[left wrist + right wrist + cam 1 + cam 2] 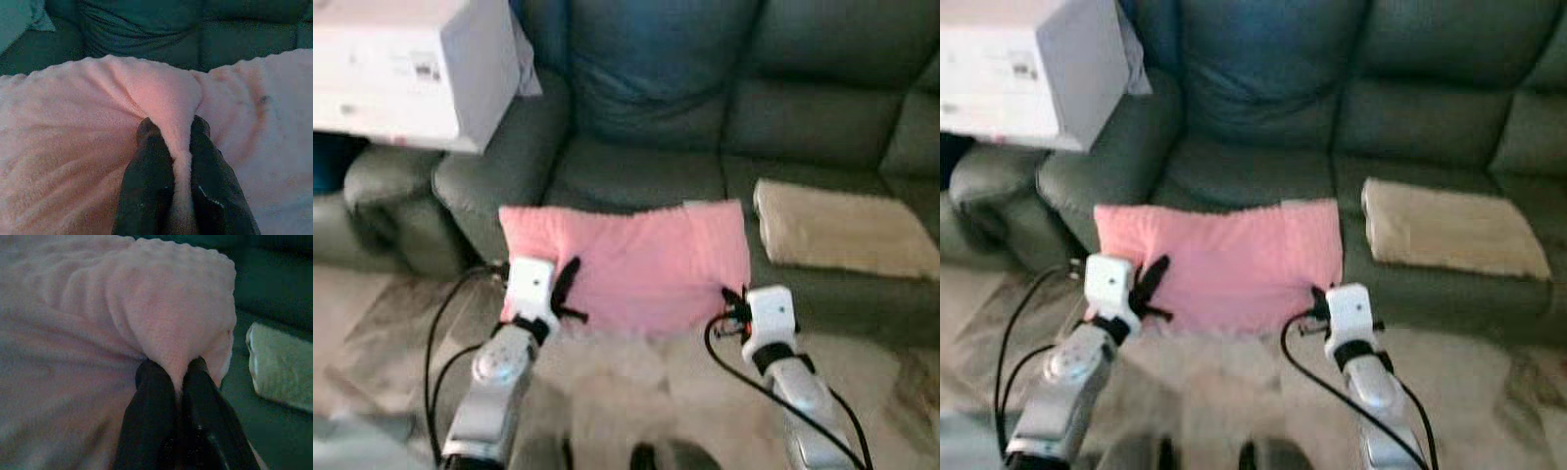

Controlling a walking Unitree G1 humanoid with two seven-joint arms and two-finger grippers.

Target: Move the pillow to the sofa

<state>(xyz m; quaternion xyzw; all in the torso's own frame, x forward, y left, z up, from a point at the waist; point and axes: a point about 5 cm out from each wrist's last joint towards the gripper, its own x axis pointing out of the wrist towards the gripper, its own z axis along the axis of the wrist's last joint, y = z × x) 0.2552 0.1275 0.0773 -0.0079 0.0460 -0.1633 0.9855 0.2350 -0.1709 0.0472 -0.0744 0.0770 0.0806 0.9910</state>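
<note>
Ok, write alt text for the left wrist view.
The left gripper pinches a raised fold of the pink pillow between its two black fingers. Behind the pillow is the dark green sofa.

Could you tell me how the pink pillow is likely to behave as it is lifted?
Probably soft: the pillow bunches into a fold between the left gripper jaws. Likely light, since both the left and right gripper hold only pinches of fabric. It may sag between them.

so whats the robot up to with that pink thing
It is carrying a pink pillow toward the dark green sofa. The left gripper and right gripper each pinch a fold of its fabric. The pillow hangs in front of the seat, beside a beige cushion.
</note>
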